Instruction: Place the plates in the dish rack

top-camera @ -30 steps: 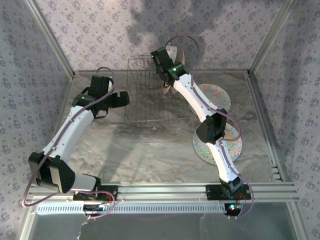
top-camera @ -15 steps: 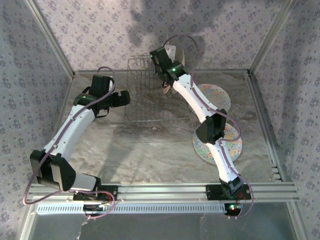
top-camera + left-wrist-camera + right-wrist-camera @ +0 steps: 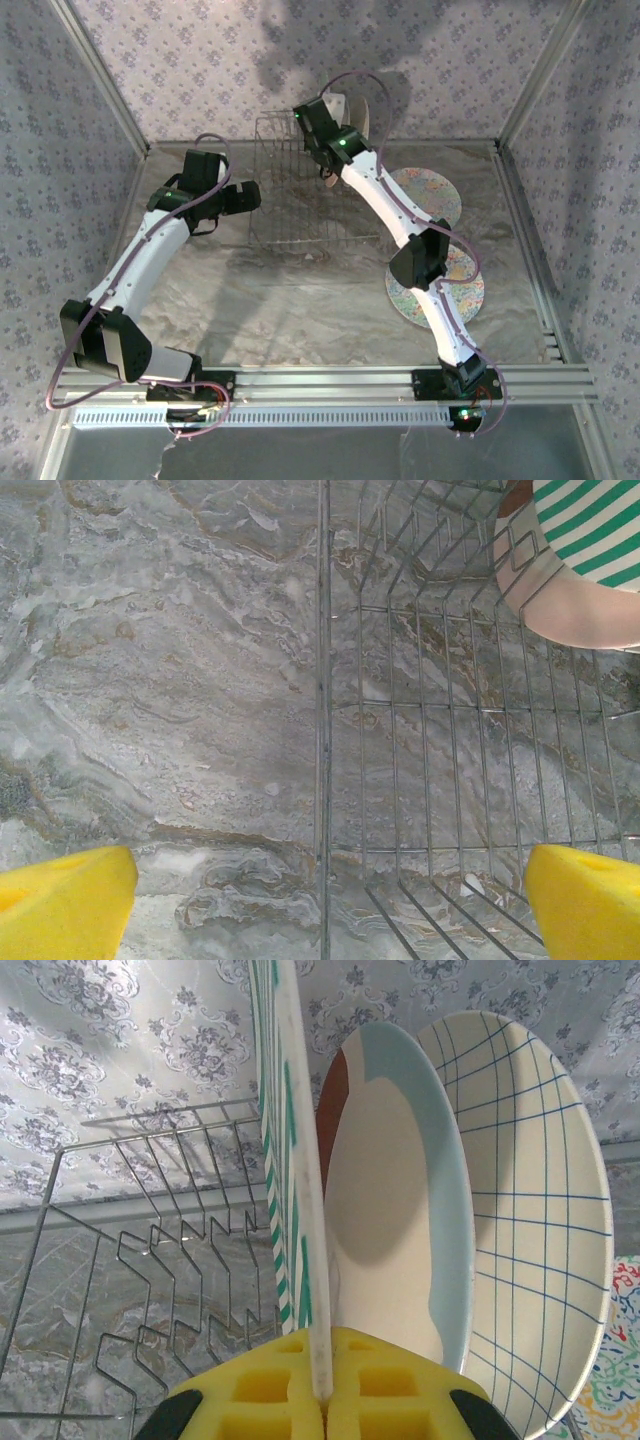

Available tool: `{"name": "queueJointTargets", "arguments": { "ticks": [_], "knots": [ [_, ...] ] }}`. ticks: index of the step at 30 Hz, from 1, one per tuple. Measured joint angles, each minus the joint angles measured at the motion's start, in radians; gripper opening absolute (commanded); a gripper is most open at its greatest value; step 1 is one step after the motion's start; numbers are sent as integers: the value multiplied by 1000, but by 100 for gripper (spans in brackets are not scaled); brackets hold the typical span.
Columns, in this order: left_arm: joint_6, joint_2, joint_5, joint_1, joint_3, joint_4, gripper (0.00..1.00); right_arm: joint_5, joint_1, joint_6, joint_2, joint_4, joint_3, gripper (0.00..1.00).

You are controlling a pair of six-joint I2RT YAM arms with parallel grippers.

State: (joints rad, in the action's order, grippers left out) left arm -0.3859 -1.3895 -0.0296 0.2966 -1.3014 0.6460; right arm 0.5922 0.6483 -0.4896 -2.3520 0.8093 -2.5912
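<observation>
Marbled grey table (image 3: 300, 300) is stretching between wallpapered walls, seen from above and behind two white arms.

At the left, the left gripper (image 3: 250, 195) is hovering just beside the left edge of the rack (image 3: 295, 195). Its jaws are spread wide and holding nothing. Its wrist view is looking down on bare wire and stone. This arm is sitting where it sat a second ago.

Right of centre, the right gripper (image 3: 322, 1400) is reaching over the far right part of the rack. Its jaws are clamped on the rim of the striped plate (image 3: 280, 1180) and are holding it upright, edge-on. Over the last second this gripper has been drifting slightly left, carrying the plate with it. That shift is probably lining the plate up with a free slot. Whether its far edge is already sitting between prongs cannot be told.

Just right of the striped plate, the cream plate (image 3: 395, 1240) is standing upright. The grid plate (image 3: 540, 1210) is standing close behind it. Both appear to be seated at the far right end of the rack.

Farther right, a mosaic plate (image 3: 440, 195) is lying flat on the table. A second mosaic plate (image 3: 465, 285) is lying nearer the arm bases, partly under the right arm. By this reading two plates are loaded, a third is going in, and two are waiting.
</observation>
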Motion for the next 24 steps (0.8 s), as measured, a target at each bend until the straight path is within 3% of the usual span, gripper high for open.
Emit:
{"name": "queueJointTargets", "arguments": {
  "ticks": [19, 24],
  "knots": [
    [0, 6, 8, 0, 37, -7, 99, 14, 8, -61, -57, 40, 33, 0],
    [-1, 14, 8, 0, 50, -7, 99, -1, 10, -76, -77, 31, 46, 19]
  ]
}}
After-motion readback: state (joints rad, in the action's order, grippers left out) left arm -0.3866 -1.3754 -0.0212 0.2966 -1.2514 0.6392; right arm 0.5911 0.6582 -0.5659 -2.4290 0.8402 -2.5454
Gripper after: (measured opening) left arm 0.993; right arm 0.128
